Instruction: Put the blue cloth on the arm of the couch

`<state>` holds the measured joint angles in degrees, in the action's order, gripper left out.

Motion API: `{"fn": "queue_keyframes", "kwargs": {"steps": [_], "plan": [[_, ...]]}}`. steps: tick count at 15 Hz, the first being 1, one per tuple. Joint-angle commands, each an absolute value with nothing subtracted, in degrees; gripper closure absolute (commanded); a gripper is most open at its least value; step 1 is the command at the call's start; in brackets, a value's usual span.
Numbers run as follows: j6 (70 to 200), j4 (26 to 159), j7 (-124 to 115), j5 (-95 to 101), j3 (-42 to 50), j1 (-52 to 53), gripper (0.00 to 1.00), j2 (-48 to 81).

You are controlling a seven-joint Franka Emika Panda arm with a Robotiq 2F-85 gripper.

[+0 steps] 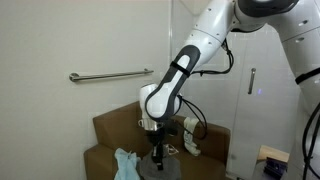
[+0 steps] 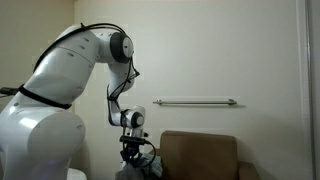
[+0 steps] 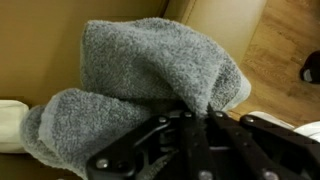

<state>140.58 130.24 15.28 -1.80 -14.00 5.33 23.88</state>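
The cloth (image 3: 150, 70) lies bunched in thick folds on the couch (image 3: 40, 50) and fills most of the wrist view, where it reads grey. The tool (image 3: 197, 108) is clenched, its fingers (image 3: 160, 135) drawn together on a fold at the cloth's near edge. The pinch is partly buried in the pile, so it seems a real hold, though how much fabric is caught I cannot tell.

In an exterior view a second cloth (image 1: 125, 164) shows pale blue at the front of the couch (image 1: 110, 125), just beside the tool (image 1: 156, 153), which hangs low over the seat. Whether the cloth rests on the seat or on the couch's arm is unclear.

Past the cloth's far edge the couch ends and wood floor (image 3: 290, 50) shows. There is open room above the couch back up to a wall rail (image 1: 110, 75). A white object (image 1: 192, 146) lies on the couch near the tool, on the side away from the cloth. A glass door (image 1: 250, 90) stands further off. In an exterior view the robot's body (image 2: 40, 130) fills the near side, with the tool (image 2: 135, 152) at the end of the couch (image 2: 200, 155), below the rail (image 2: 195, 101).
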Motion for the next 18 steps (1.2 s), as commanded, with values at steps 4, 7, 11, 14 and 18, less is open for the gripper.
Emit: {"fn": "queue_keyframes", "kwargs": {"steps": [4, 7, 11, 14, 18], "plan": [[138.6, 130.2, 24.6, -3.1, -17.8, 5.0, 0.97, 23.0], [137.3, 129.9, 27.7, -3.8, -19.4, 4.6, 0.97, 23.7], [136.1, 130.2, 30.7, -4.0, -20.2, 4.3, 0.65, 23.6], [135.4, 130.3, 32.2, -3.7, -20.2, 4.4, 0.53, 23.5], [134.4, 129.7, 33.6, -3.2, -20.3, 4.7, 0.27, 23.7]]}}
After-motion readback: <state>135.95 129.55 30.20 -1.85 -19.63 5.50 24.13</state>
